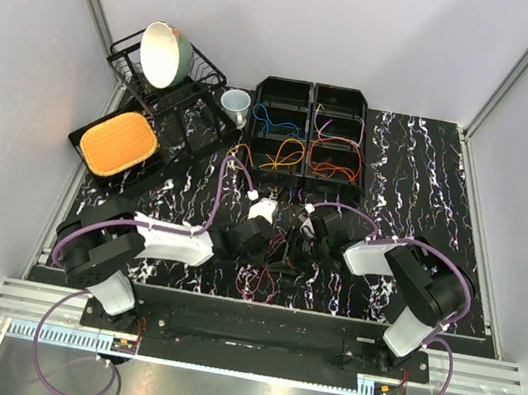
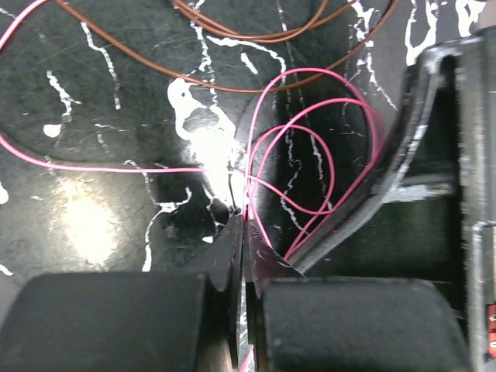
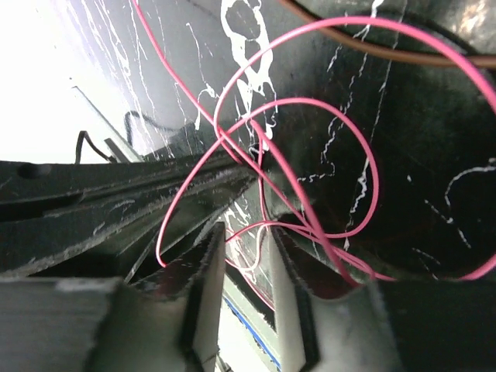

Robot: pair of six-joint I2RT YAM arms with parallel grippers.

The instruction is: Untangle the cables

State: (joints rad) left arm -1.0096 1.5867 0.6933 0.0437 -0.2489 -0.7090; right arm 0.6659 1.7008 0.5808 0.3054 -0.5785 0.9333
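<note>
Both arms are reaching in over the near half of the worktop (image 1: pixel 418 183), and their wrists are meeting some way in from the middle of its near edge. The left gripper (image 2: pixel 242 221) is pressed together low at the surface. It is pinching a pink cable (image 2: pixel 246 186) right where several of its loops are crossing.

The right gripper (image 3: pixel 246 232) is facing it from the other side. Its jaws are standing partly apart, with pink strands running across the gap, and from here they are not clamping anything. The two grippers are sitting just beside each other, leaving very little room between them.

A brown-orange cable (image 2: pixel 256 36) is arcing over the surface just beyond the pink loops. More loose cables (image 1: pixel 258 280) are spilling toward the near edge.

At the middle of the far edge, black bins (image 1: pixel 314 92) are holding coiled cables (image 1: pixel 281 155) in blue, orange and red. A dish rack (image 1: pixel 197 80) is crowding the far-left corner with a tilted bowl (image 1: pixel 167 52), a cup (image 1: pixel 236 105) beside it, and an orange pad (image 1: pixel 118 143) near the left edge. Bare marbled surface is showing between bins and grippers, and it is stretching broadly toward the right edge.
</note>
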